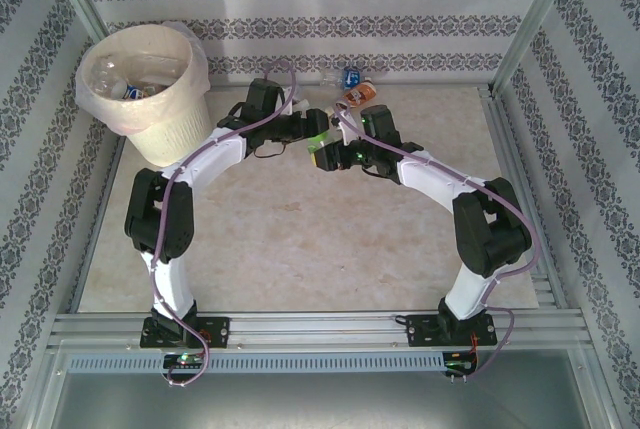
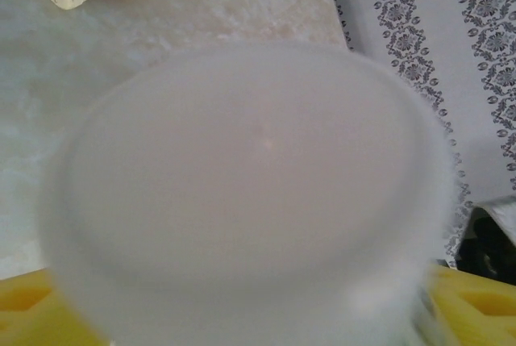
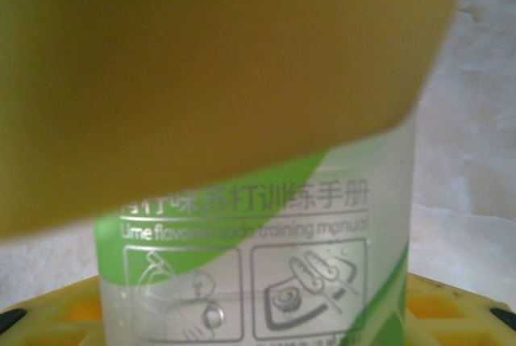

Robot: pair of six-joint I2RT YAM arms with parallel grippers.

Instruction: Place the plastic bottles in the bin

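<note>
While holding green-label bottle clamped in right hand over far-centre desk, verify left hand grip first, can't tell if closed; then release right, carry to bin at far left.

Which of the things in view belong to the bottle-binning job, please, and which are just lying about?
Part of the job:
- bin
- bottles inside it
- green-label bottle
- orange bottle
- blue bottle

Not part of it:
- table
- metal rails
- patterned walls
</note>
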